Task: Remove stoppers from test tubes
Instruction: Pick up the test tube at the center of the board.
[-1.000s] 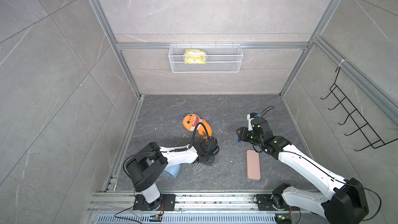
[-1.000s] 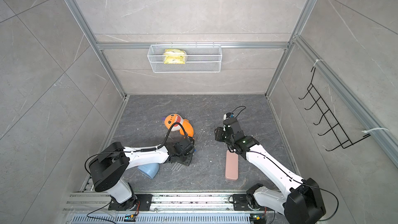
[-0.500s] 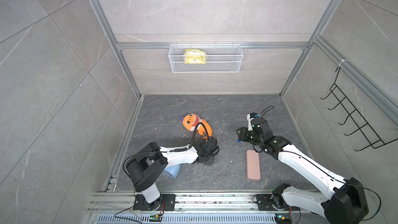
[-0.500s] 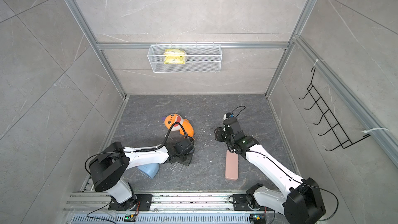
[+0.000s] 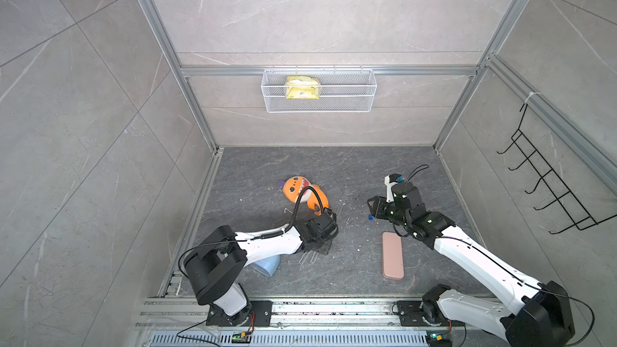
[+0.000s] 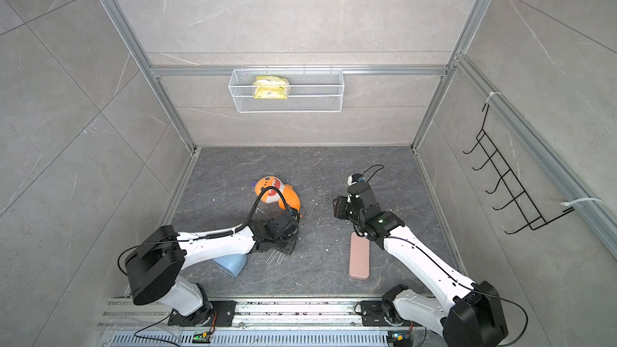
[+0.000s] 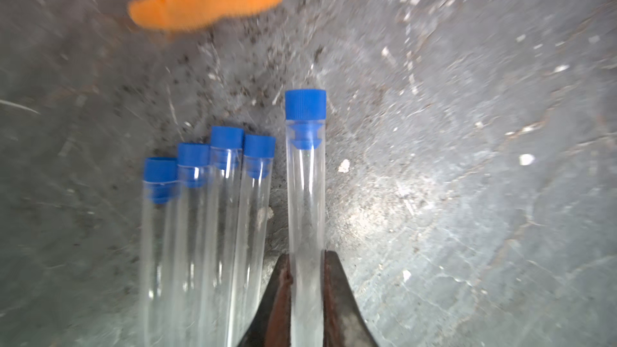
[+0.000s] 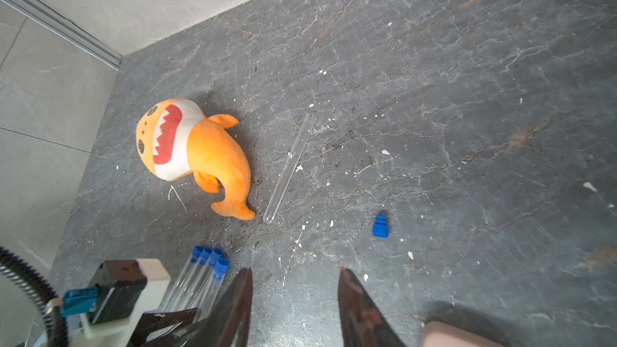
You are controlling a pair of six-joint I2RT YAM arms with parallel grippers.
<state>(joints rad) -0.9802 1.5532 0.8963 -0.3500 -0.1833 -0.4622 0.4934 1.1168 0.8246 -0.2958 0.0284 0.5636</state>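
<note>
In the left claw, gripped, a clear tube wears a blue stopper; right claw parted.

**What is lying on my grey slab**

I am working over a dark grey, veined stone floor. An orange shark plush is lying on it, left of the middle, and an unstoppered test tube is lying just beside its tail. A loose blue stopper is sitting apart from both. Four stoppered test tubes are lying side by side, touching. A pink case is lying flat on my right side, a pale blue cup is resting near the front edge, and white crumbs are lying scattered about.
</note>
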